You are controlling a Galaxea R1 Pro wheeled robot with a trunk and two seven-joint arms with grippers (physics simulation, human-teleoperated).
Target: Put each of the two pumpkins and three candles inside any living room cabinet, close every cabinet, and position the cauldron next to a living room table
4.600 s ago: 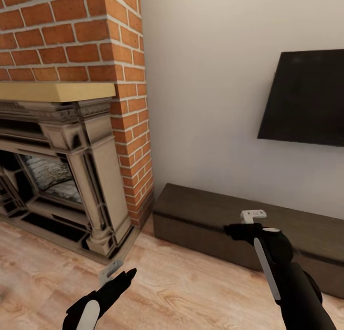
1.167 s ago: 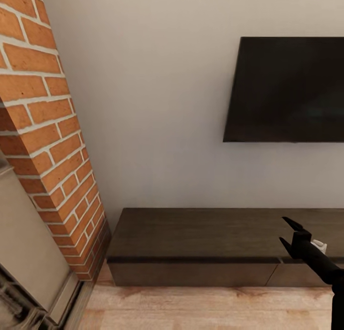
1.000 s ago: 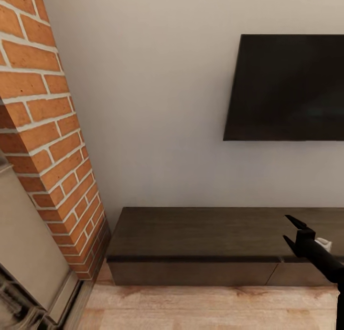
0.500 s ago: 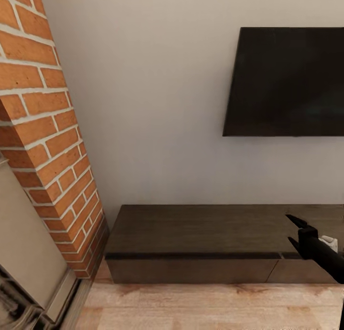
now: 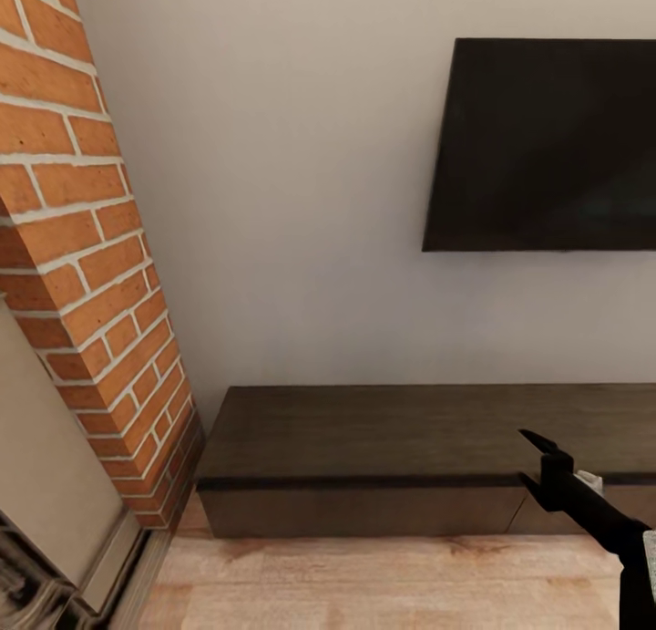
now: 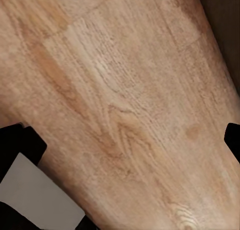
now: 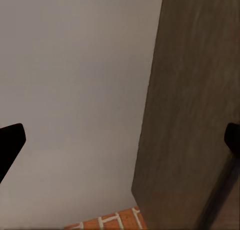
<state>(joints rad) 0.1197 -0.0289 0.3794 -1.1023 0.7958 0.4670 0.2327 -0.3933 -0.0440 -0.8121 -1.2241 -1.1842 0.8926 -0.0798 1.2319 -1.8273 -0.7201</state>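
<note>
A: Facing the cabinet [image 5: 383,429], low against the wall beside the brick chimney [image 5: 82,274]; fronts look shut.

B: Right gripper [image 5: 536,471] spread before its front seam, empty. Left gripper [image 6: 120,155] spread over floor [image 6: 125,90]. Hook the seam squarely, pull straight.

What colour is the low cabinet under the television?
Dark brown wood cabinet, clearest in the head view.

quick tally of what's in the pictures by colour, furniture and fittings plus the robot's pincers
dark brown: 1, the cabinet
black: 3, the tv, the right pincer, the left pincer
red brick: 1, the chimney column
total: 5
</note>
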